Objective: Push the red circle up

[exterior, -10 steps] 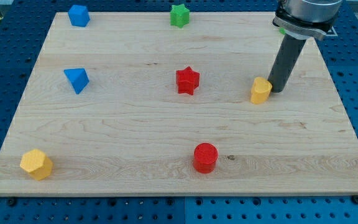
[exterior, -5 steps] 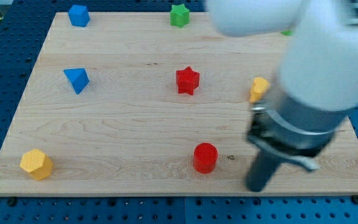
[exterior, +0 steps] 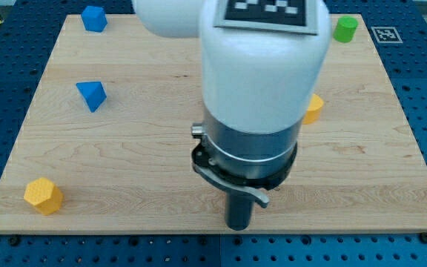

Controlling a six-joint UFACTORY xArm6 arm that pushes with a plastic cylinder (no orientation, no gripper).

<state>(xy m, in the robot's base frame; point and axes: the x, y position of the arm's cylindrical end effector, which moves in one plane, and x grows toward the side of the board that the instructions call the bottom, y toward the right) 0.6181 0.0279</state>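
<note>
Standing at the board's (exterior: 124,148) bottom edge, my tip (exterior: 238,227) is a bare rod; the arm hides the red circle.

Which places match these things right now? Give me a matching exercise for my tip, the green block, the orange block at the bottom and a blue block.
Things:
1. my tip
2. green block
3. orange block
4. blue block

Places:
A. view's top left corner
B. view's bottom left corner
C. bottom edge, middle
D. view's top right corner

Pairs: 1-C, 2-D, 3-B, 4-A
</note>
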